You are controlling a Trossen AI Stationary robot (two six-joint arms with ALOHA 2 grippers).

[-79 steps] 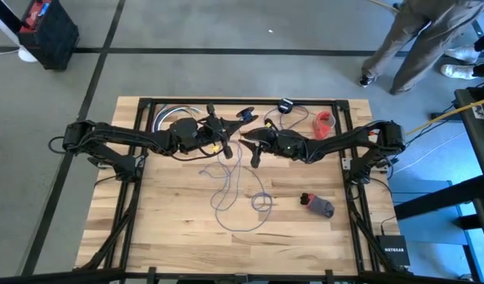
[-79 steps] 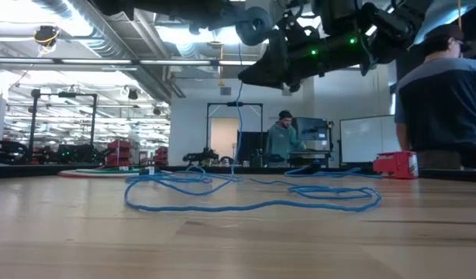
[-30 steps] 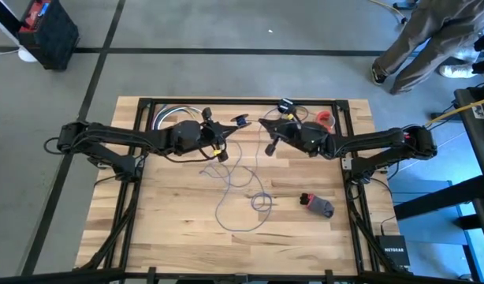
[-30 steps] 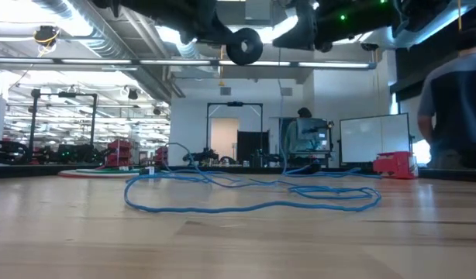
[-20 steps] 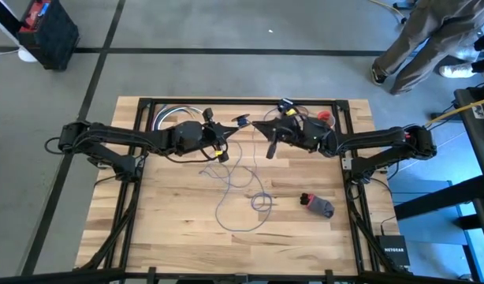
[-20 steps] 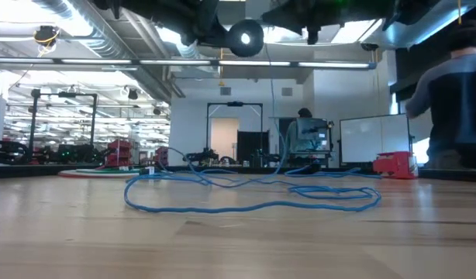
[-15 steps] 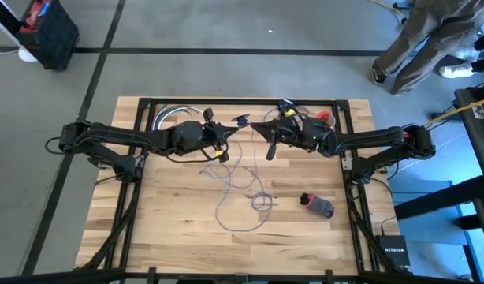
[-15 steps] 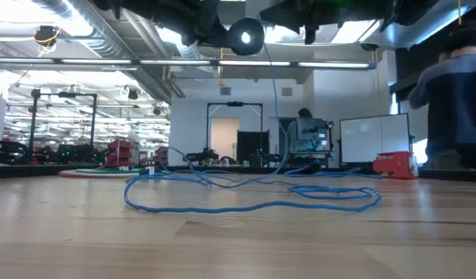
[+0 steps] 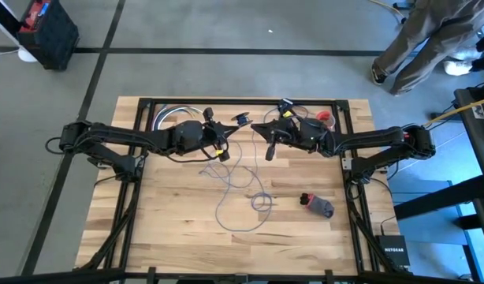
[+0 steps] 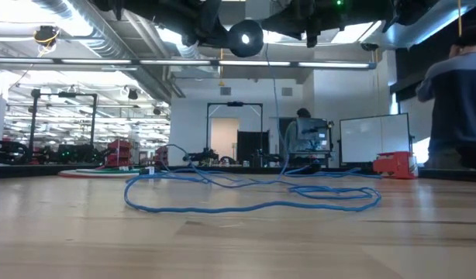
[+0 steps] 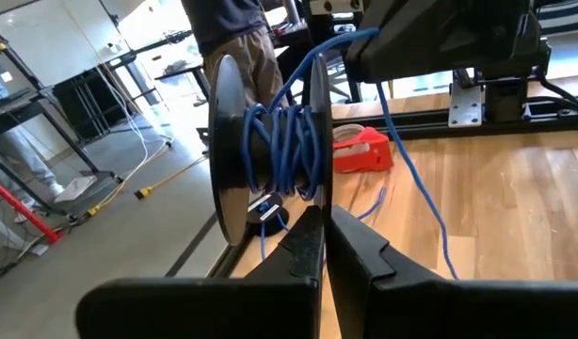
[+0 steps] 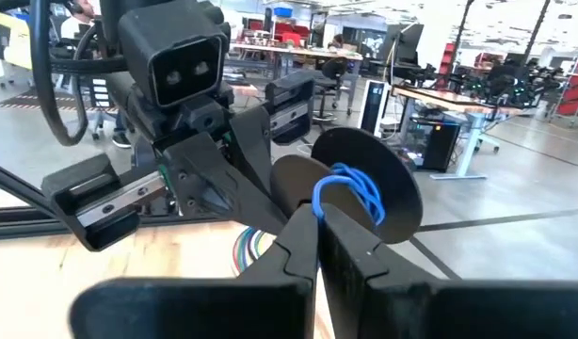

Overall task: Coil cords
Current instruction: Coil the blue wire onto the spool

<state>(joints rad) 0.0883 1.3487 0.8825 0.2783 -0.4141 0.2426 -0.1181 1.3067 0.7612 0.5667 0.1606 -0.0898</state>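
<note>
Since the frame a couple of seconds back, the right gripper [image 9: 267, 150] has risen near the left gripper [image 9: 224, 150] over the middle of the light wooden plank surface [image 9: 171, 213], and a small black round spool [image 9: 241, 119] now hangs between the two arms, where earlier they nearly met. In the last half second little has shifted; the spool sits nearer the left arm.

The thin blue cord [image 9: 240, 189] lies in loose loops on the surface just in front of the spool, one strand rising to it. In the left wrist view several turns of cord [image 11: 284, 141] are wound on the spool [image 11: 265, 151], which sits just beyond the left gripper's fingers [image 11: 364, 250]; these are pressed together and hold the spool's rim. The right gripper's fingers [image 12: 350, 247] are also closed, with the cord running by them; whether they pinch it I cannot tell.

Behind the spool a coil of pale cables [image 9: 167, 117] and a red bundle [image 9: 326, 119] lie at the surface's far edge; a grey and red object [image 9: 319, 206] lies to the right of the loops. Beyond the surface is grey floor, where at least two people stand, and an open workshop with benches.

Counted: two arms, one spool, one blue cord.
</note>
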